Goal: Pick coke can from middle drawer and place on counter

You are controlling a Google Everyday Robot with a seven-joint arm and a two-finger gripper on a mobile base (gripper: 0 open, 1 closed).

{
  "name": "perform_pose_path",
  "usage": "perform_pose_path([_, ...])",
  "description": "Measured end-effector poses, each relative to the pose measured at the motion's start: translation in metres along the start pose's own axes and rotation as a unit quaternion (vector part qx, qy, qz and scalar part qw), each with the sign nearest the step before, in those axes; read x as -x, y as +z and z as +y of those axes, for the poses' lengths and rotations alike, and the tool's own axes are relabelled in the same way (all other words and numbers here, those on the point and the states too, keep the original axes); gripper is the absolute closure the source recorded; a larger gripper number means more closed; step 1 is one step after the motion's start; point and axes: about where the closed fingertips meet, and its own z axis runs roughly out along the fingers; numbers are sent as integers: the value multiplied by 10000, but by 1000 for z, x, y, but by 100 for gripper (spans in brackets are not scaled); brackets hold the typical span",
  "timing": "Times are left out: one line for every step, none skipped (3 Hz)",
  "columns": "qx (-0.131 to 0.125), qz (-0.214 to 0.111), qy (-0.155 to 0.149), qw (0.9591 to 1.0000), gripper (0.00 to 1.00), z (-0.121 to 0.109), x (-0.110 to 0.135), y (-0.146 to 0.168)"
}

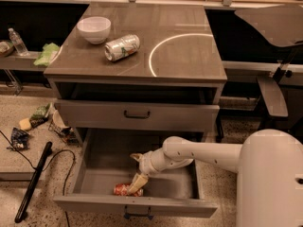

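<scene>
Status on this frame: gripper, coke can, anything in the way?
Gripper inside open middle drawer, right at coke can. Can lying on drawer floor. Bowl, silver can on counter's left half.
</scene>
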Motion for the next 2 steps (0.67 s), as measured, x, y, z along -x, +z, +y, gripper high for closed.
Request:
perform_pose_path([0, 0, 0, 10000, 11, 0, 0, 0])
perform_pose_path([32, 17, 39, 10000, 11, 6, 1, 9])
